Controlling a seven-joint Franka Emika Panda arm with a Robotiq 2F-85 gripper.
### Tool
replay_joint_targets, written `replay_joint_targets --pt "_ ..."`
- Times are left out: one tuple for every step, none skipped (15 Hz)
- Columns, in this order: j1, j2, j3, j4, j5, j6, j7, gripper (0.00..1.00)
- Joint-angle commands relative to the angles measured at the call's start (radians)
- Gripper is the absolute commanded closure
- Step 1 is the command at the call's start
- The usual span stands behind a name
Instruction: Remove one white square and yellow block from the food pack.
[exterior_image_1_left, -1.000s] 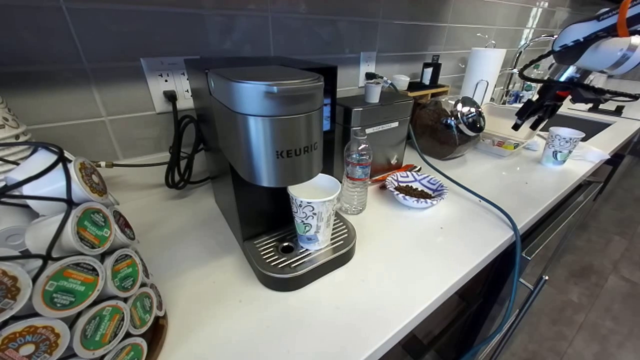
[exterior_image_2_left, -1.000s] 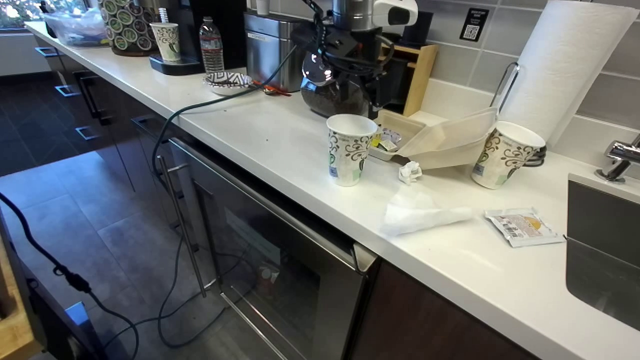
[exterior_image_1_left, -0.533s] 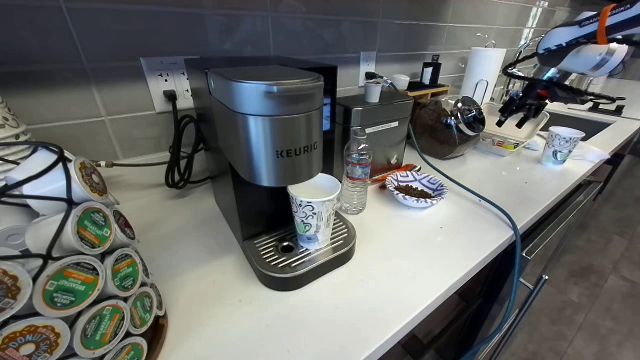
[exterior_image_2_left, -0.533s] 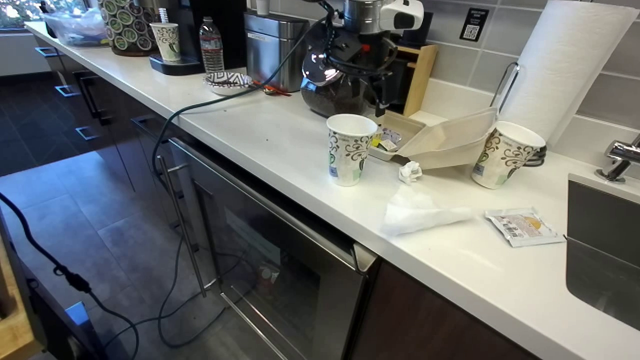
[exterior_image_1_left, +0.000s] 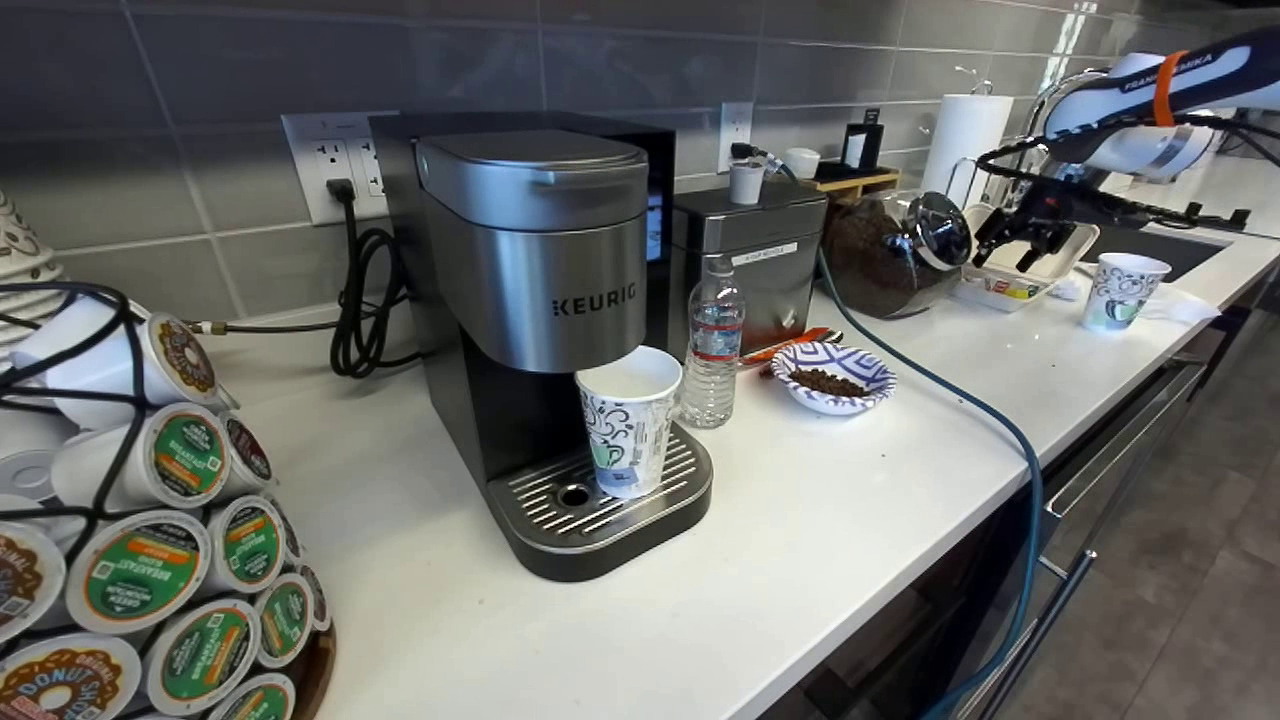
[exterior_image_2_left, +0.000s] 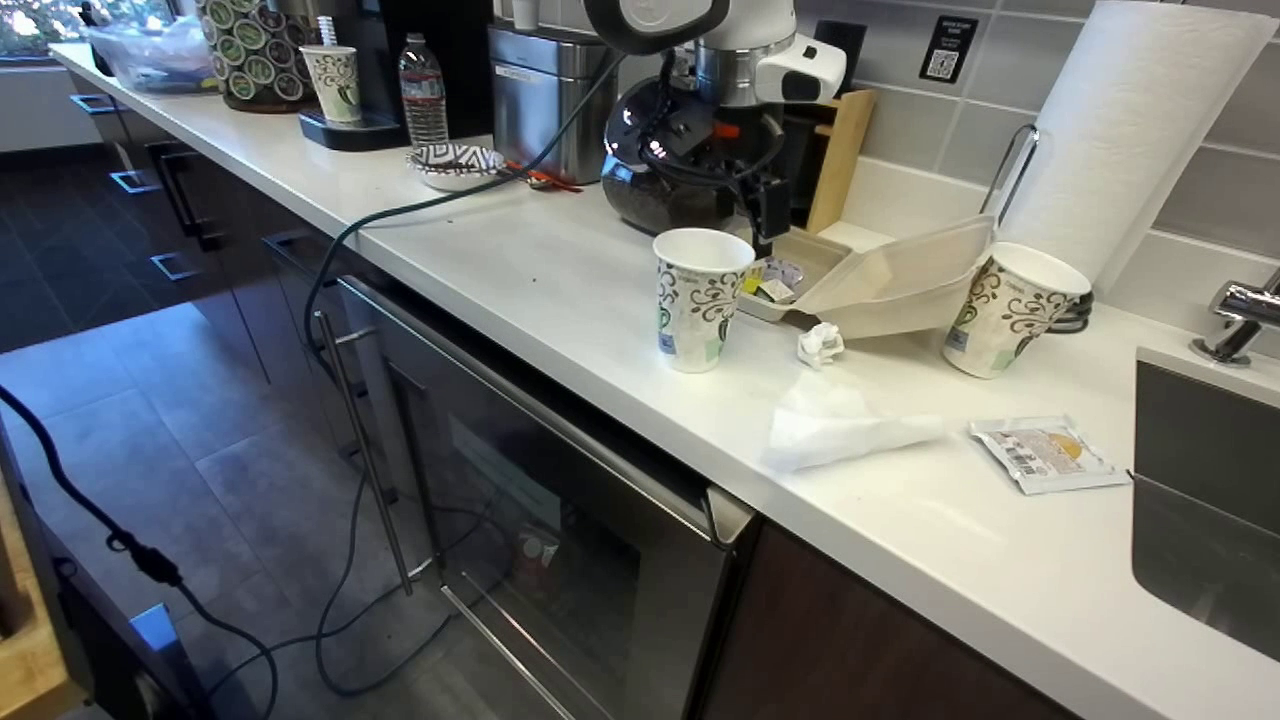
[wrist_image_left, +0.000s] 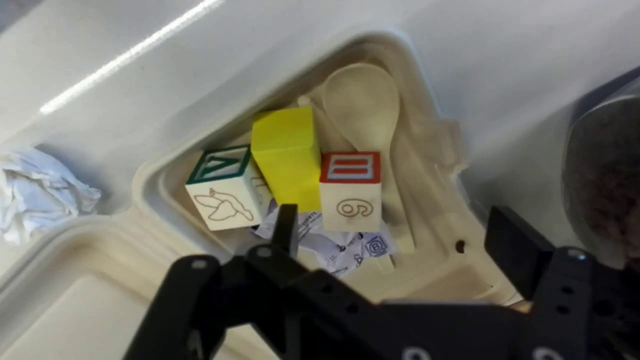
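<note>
The food pack (wrist_image_left: 172, 227) is a pale open tray, seen from above in the wrist view; it also shows in both exterior views (exterior_image_1_left: 1005, 298) (exterior_image_2_left: 830, 255). In it stand a yellow block (wrist_image_left: 287, 150) and two white square blocks, one with a green-edged top (wrist_image_left: 225, 200) on its left, one with a red-edged top (wrist_image_left: 352, 207) on its right. They stand close together. My gripper (wrist_image_left: 395, 225) is open and empty above the tray, its left finger near the yellow block, its right finger over the tray's right edge. It shows in both exterior views (exterior_image_1_left: 1003, 262) (exterior_image_2_left: 765, 240).
A wooden spoon (wrist_image_left: 362, 97) and a wrapper (wrist_image_left: 345, 247) lie in the tray. A paper cup (exterior_image_2_left: 702, 310), crumpled paper (exterior_image_2_left: 820, 345) and the coffee jar (exterior_image_1_left: 880, 260) stand close around it. A tilted cup (exterior_image_2_left: 1010, 310) leans by the tray's raised lid (exterior_image_2_left: 910, 285).
My gripper has moved down toward the tray, and to the left in an exterior view. The blocks and cups have not moved.
</note>
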Motion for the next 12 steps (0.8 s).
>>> replay_joint_targets --pt "0.002 0.093 -0.015 0.11 -0.03 0.01 0.101 0.2" --pt "0.002 0.107 -0.018 0.128 -0.034 0.004 0.12 0.21" --pt "0.004 0.122 -0.027 0.149 -0.044 -0.009 0.143 0.27" --pt "0.006 0.13 -0.036 0.162 -0.056 -0.019 0.163 0.29" --pt "0.004 0.139 -0.038 0.176 -0.063 -0.026 0.176 0.29" --pt "0.003 0.148 -0.042 0.189 -0.07 -0.029 0.191 0.36" --pt "0.014 0.146 -0.063 0.184 -0.066 -0.028 0.198 0.54" --pt "0.016 0.148 -0.072 0.191 -0.074 -0.035 0.206 0.55" --pt "0.018 0.143 -0.081 0.19 -0.079 -0.047 0.21 0.62" --pt "0.019 0.139 -0.089 0.193 -0.082 -0.06 0.212 0.7" --pt "0.02 0.125 -0.096 0.186 -0.087 -0.092 0.208 0.8" --pt "0.019 0.115 -0.097 0.184 -0.087 -0.119 0.198 0.87"
